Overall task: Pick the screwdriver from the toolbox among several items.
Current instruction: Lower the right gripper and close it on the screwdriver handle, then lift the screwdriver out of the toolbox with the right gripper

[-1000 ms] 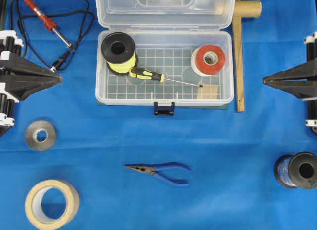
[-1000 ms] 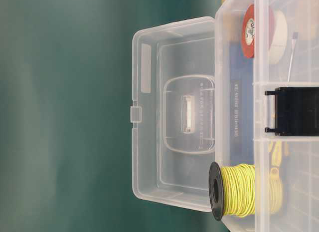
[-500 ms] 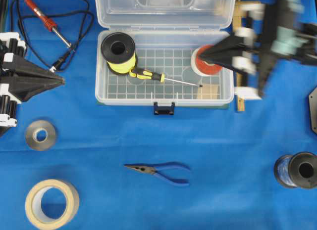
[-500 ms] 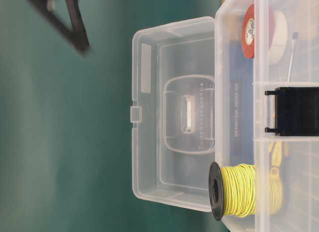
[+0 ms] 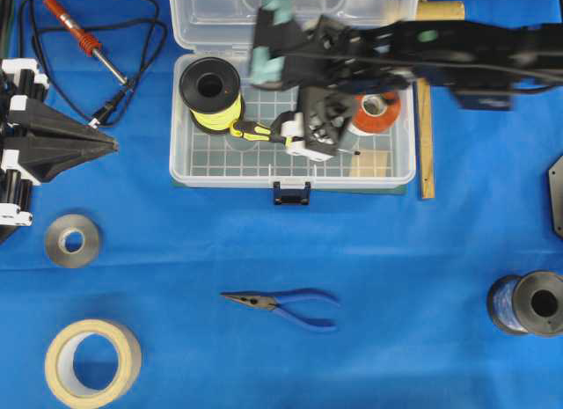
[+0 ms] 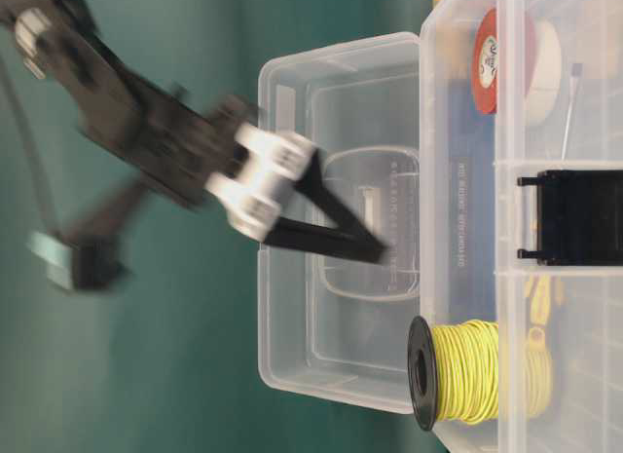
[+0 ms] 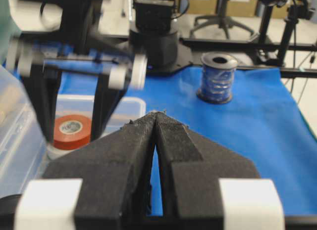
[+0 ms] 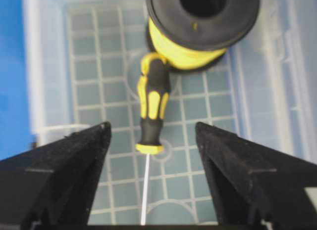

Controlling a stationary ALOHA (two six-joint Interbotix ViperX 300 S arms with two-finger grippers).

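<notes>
- Inside the toolbox (image 5: 189, 167), on its gridded floor, lies the screwdriver (image 5: 255, 131); the yellow-and-black handle touches the yellow wire spool (image 5: 211, 92) in the box's left rear part, and the thin shaft runs toward the right front.
- Toolbox lid (image 5: 211, 18): hinged back and standing open behind the box. Dark latch (image 5: 291, 193) at the middle of the front wall.
- Right gripper (image 5: 310, 132): over the toolbox interior, above the screwdriver's shaft, somewhat blurred. Its jaws are spread wide; in the right wrist view the two fingers (image 8: 64, 165) stand either side of the handle (image 8: 152, 109), clear of it. Nothing is held.
- The table-level view shows the same gripper (image 6: 375, 250) in front of the lid, above the box floor.
- Red tape roll (image 5: 378, 110): in the toolbox's right rear part, partly covered by the right arm.
- Left gripper (image 5: 113, 145): outside the toolbox, well to its left, above the blue cloth (image 5: 396, 277). Its jaws are pressed together at the tips, holding nothing.
- Left of the toolbox, at the rear: red-handled soldering iron (image 5: 75, 31) with black cord.
- In front of the toolbox: blue-handled pliers (image 5: 286, 304) on the cloth, well apart from the box.
- Front left of the toolbox: grey tape roll (image 5: 72, 240) and beige tape roll (image 5: 92, 361).
- Front right of the toolbox: blue wire spool (image 5: 528, 303).
- Touching the toolbox's right side: a wooden piece (image 5: 426, 136).
</notes>
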